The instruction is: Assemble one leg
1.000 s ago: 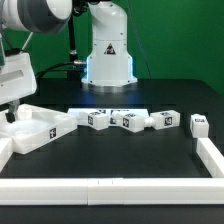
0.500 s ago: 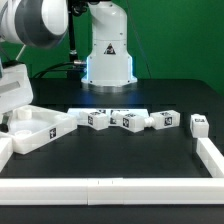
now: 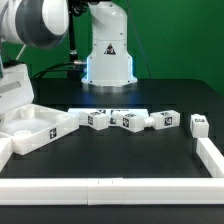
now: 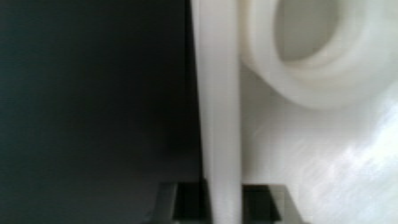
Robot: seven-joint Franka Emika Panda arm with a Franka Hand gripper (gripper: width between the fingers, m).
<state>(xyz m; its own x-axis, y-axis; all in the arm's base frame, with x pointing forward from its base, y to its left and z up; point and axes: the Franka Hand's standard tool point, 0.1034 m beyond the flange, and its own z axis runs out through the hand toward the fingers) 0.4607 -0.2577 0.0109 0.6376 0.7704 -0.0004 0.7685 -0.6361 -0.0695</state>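
Note:
Four short white legs with black-and-white tags lie in a row on the black table: one (image 3: 97,119), a second (image 3: 132,121), a third (image 3: 163,120), and the last (image 3: 199,124) toward the exterior view's right. The large white square panel (image 3: 38,128) lies at the exterior view's left, its right corner close to the nearest leg. My gripper (image 3: 10,112) is at the panel's left edge. In the wrist view my gripper (image 4: 221,200) is shut on the panel's thin edge (image 4: 217,100), with a dark finger (image 4: 185,200) on each side. A round corner socket (image 4: 329,50) shows beside it.
The marker board (image 3: 108,110) lies flat just behind the legs. A white rail (image 3: 110,190) runs along the front of the table and another (image 3: 211,157) along the exterior view's right. The robot base (image 3: 108,55) stands at the back.
The hand has shifted slightly down and toward the exterior view's left at the panel's edge. The legs have not moved.

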